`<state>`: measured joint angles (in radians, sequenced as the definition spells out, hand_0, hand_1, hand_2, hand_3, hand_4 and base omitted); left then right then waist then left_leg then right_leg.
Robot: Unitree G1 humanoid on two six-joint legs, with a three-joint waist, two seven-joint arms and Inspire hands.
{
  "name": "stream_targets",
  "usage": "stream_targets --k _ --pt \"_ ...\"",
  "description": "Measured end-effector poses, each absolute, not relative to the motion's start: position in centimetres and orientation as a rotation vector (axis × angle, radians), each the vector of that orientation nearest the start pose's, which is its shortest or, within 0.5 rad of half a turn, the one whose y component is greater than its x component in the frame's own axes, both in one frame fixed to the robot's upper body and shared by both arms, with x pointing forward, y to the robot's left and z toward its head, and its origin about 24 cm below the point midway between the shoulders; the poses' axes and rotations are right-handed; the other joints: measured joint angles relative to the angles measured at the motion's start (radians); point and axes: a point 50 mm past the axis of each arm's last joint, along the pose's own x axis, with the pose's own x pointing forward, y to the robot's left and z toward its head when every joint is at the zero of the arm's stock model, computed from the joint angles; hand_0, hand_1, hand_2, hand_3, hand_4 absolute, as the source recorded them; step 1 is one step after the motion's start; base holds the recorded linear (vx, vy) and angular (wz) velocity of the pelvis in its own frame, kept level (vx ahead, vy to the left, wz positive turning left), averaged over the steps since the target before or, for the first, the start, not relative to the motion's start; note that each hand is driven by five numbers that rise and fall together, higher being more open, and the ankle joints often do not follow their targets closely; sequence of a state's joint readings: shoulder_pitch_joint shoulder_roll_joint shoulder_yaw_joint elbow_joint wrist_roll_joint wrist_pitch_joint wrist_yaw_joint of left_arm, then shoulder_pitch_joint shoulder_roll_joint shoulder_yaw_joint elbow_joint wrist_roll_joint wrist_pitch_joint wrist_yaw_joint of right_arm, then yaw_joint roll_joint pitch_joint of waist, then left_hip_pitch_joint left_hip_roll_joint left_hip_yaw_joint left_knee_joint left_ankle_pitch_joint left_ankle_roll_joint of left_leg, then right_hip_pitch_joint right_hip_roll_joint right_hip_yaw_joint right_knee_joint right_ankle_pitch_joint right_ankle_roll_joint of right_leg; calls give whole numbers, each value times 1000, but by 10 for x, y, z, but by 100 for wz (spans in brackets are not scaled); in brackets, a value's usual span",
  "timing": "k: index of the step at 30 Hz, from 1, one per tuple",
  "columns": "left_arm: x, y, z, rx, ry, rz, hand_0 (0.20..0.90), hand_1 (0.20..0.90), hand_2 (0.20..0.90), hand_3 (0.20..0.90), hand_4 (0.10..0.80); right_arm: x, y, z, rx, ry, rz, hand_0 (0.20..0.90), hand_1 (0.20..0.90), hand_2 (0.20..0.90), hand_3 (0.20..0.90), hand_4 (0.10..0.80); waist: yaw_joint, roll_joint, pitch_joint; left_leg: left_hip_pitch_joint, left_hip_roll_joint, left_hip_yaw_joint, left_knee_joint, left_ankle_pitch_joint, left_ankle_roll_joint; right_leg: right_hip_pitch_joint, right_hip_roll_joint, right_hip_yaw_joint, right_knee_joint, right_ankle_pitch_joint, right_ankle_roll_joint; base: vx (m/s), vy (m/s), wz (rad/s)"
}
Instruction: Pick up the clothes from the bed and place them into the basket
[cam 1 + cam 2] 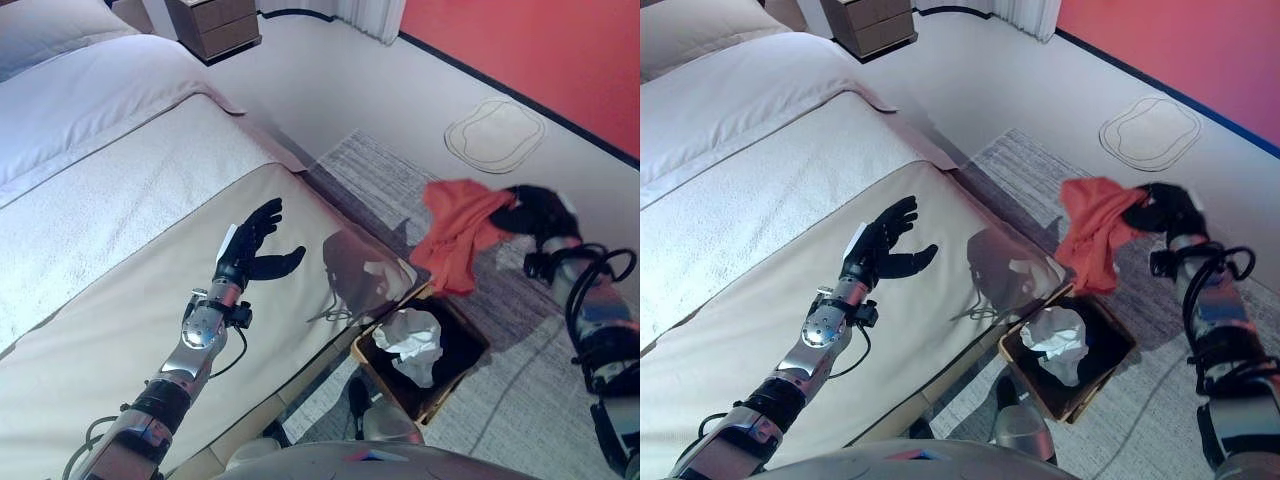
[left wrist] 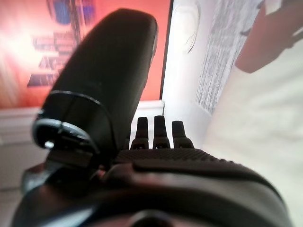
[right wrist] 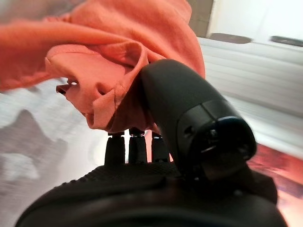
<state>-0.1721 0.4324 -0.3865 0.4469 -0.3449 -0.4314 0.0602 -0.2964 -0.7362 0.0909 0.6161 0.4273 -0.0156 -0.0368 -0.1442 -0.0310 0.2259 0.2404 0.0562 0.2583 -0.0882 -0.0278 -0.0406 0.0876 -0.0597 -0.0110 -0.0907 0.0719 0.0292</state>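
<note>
My right hand [image 1: 535, 212] is shut on an orange garment [image 1: 458, 228] and holds it in the air above the far edge of the basket [image 1: 462, 372]. In the right wrist view the orange cloth [image 3: 118, 61] is pinched between my thumb and fingers. The basket is dark with a wooden rim, stands on the floor by the bed's corner, and holds a white garment [image 1: 412, 343]. My left hand [image 1: 252, 246] is open and empty, hovering over the beige bed cover [image 1: 100, 270]; it also shows in the left wrist view [image 2: 156, 161].
The bed [image 1: 90, 130] takes up the left side. A grey striped rug [image 1: 400, 180] lies under the basket. A wooden nightstand [image 1: 215, 22] stands at the back, a red wall [image 1: 540, 50] beyond. A flat white oval thing [image 1: 495, 132] lies on the floor.
</note>
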Motion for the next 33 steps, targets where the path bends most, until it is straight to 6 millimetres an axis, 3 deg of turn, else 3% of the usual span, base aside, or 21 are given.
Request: stream_targets --k 6,10,18,23,31,32,33 --pt "267 172 12 145 -44 -208 900 900 900 900 800 257 -316 5 -257 394 -215 300 300 300 200 100 -5 20 -19 -10 12 11 -1 2 -3 -14 12 6 0 8 12 6 -58 -6" --pt "265 168 10 143 -38 -220 900 900 900 900 800 251 -306 -11 -269 443 -191 300 300 300 200 100 -8 29 -44 -28 14 11 -4 6 -7 -35 15 8 0 16 25 3 -39 -1" --pt "255 171 -1 140 3 -202 900 900 900 900 800 228 -296 -54 -208 574 -265 300 300 300 200 100 7 33 -72 -43 15 9 -3 17 -8 -48 14 5 0 19 23 4 -12 1" --pt "254 173 -3 145 14 -199 900 900 900 900 800 216 -300 -68 -208 641 -307 300 300 300 200 100 15 38 -75 -44 13 6 -1 20 -5 -49 9 1 0 26 25 0 0 0" --pt "252 173 -5 148 25 -207 900 900 900 900 800 208 -306 -74 -228 668 -350 316 316 316 219 119 17 45 -80 -44 12 6 -4 21 -4 -48 8 1 -1 26 25 0 0 0" --pt "252 172 -6 149 29 -211 900 900 900 900 800 206 -307 -75 -235 675 -354 693 693 693 658 558 18 49 -84 -44 12 6 -4 21 -4 -48 8 1 -1 26 25 0 0 0" --pt "251 170 -8 151 37 -219 900 900 900 900 800 204 -308 -76 -246 687 -359 900 900 900 900 800 19 54 -90 -45 12 6 -4 21 -4 -48 8 1 -1 26 25 0 0 0"
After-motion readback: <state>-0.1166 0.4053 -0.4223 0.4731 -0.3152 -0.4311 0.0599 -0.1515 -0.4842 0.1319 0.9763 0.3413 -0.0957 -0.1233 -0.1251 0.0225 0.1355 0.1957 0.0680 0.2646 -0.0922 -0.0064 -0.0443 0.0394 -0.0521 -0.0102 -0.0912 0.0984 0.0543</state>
